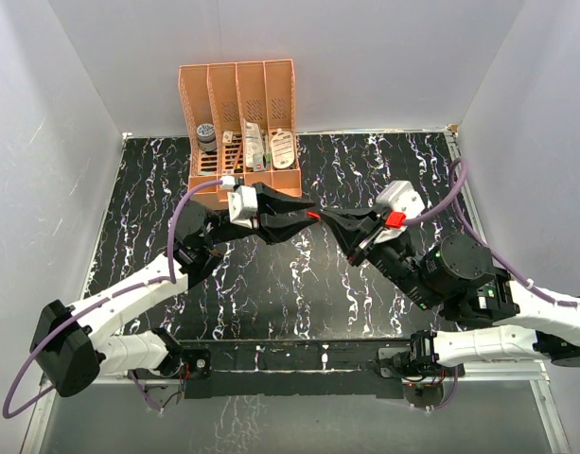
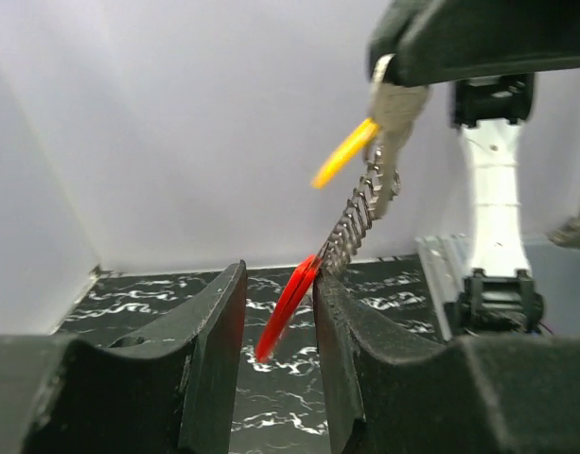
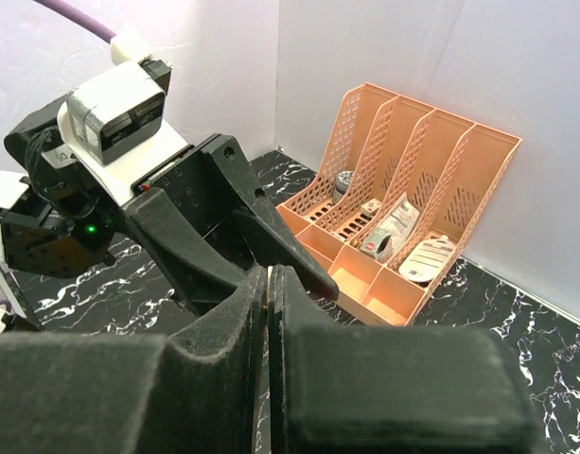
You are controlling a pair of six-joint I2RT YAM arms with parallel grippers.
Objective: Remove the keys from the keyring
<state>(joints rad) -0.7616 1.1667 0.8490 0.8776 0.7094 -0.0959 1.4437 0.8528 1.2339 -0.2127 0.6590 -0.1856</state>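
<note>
Keyring strung in the air between my two sets of jaws, over the middle of the table (image 1: 271, 293).

My right jaws are clenched on the keys (image 2: 358, 140): a grey metal head is pinched between the fingers (image 3: 223, 378), which press close together, and a yellow piece sticks out aslant just below. From there the keyring (image 2: 388, 178) and a wire coil (image 2: 351, 222) hang down to the red tag (image 2: 288, 305), which shows edge-on between my left fingers (image 2: 214, 350). My left jaws stand parted and grip nothing: the tag's upper end touches one finger, and a gap shows between it and the other. The two sets of jaws are almost tip to tip, clear of the table. The orange rack (image 1: 240, 113) stands at the far edge, well apart from them.
</note>
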